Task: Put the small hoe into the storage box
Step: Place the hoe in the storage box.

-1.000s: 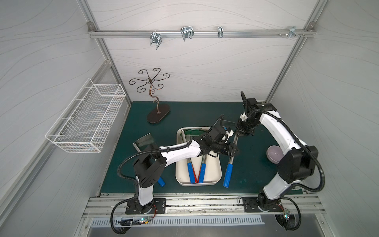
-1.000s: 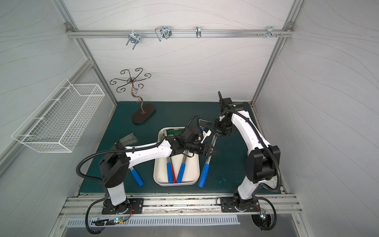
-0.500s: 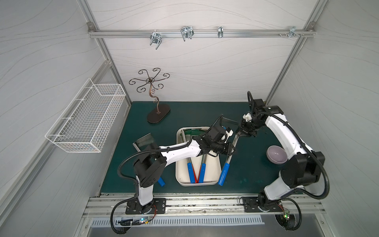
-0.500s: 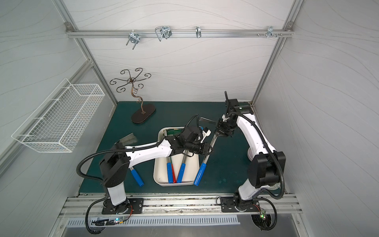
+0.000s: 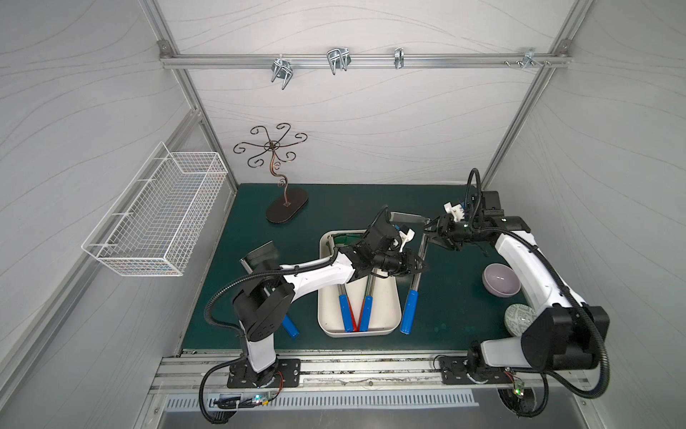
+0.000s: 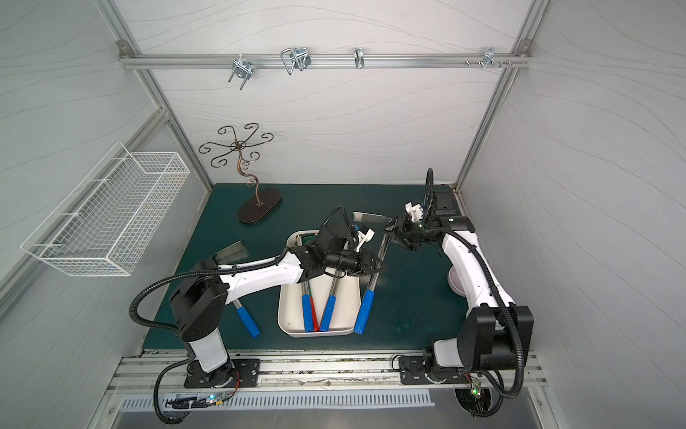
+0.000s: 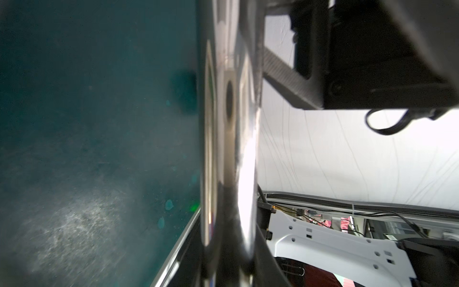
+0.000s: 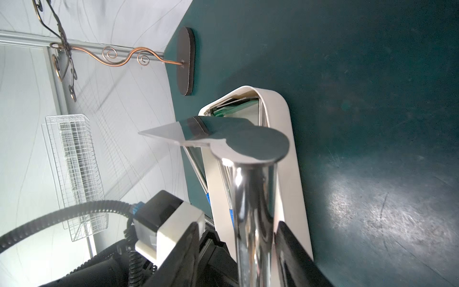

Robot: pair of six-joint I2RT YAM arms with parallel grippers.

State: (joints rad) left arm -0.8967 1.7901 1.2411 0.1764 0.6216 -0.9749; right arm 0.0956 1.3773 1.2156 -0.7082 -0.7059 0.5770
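Handover step: my left gripper (image 5: 418, 268) clamps chrome-shafted, blue-handled small hoe (image 5: 408, 312); right gripper (image 5: 432, 239) jaws apart; next, carry into shallow cream-white plastic storage box (image 5: 323, 297)

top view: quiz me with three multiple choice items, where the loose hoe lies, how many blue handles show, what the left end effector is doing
1. The loose hoe lies: A in the wire basket; B on the green mat by the left arm; C in the purple bowl.
2. Blue handles in view: A two; B three; C four.
3. The left end effector is: A open; B shut on a metal shaft; C shut on a blue handle.
Key: B, it rests on the mat beside that arm; C, two in the storage box, one held, one loose; B, its jaws pinch the held hoe by its shaft.
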